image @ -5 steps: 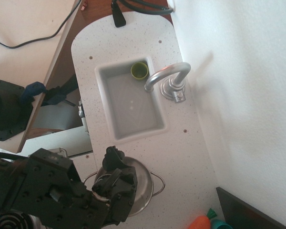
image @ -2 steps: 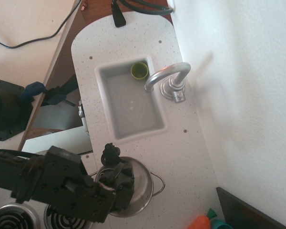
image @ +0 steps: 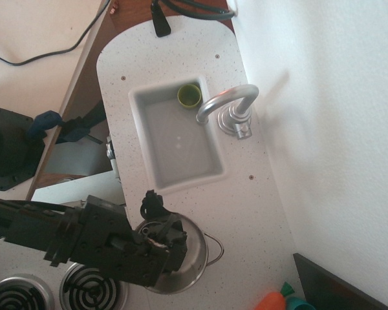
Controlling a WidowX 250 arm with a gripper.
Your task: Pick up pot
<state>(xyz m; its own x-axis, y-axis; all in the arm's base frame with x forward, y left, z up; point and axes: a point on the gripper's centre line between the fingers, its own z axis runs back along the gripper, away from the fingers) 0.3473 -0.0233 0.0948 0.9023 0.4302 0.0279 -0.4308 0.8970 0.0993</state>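
Small green cup (image: pixel 189 95) in the far corner of the white sink (image: pixel 156 169), beside the silver faucet (image: pixel 229 106).

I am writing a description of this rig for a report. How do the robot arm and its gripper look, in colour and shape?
The arm is matte black and made of blocky, angular segments with small screws on their faces. It enters from the left edge. The gripper is also black and bulky, with some small silvery metal parts near the wrist. The fingers cannot be made out separately. No markings show on it, but a black cable runs along the top of the arm.
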